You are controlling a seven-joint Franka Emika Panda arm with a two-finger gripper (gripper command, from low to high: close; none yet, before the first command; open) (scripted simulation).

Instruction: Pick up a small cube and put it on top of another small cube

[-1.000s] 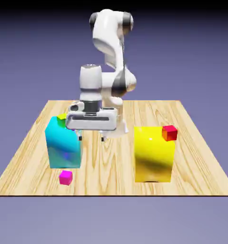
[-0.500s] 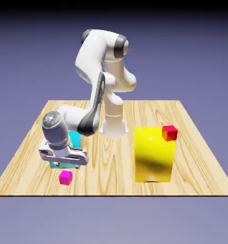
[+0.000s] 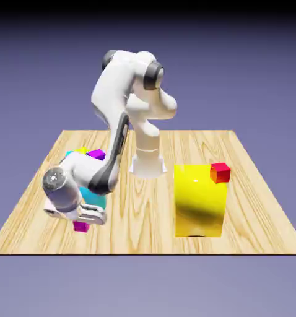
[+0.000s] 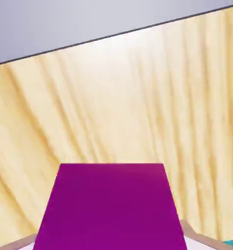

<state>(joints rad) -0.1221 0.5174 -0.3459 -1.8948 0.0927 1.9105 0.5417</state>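
Note:
The small magenta cube (image 3: 81, 226) is held just off the table near the front edge at the exterior view's left, mostly covered by my hand. My gripper (image 3: 82, 221) is down over it and shut on it. In the hand view the magenta cube (image 4: 111, 210) fills the lower middle between the fingers, with only slivers of the fingertips (image 4: 194, 236) showing beside it. The other small cube, lime (image 3: 82, 150), sits on top of the tall cyan block (image 3: 92, 199) behind my hand, next to a purple cube (image 3: 96, 154).
A big yellow block (image 3: 200, 201) stands at the right front of the wooden table (image 3: 256, 204), with a red cube (image 3: 220, 173) at its upper right corner. The robot's base (image 3: 147, 164) stands at the far middle. My forearm crosses in front of the cyan block.
The arm swung from the table's middle down to the exterior view's left front. The hand dropped onto the magenta cube and the jaws closed on it. The purple cube came into sight.

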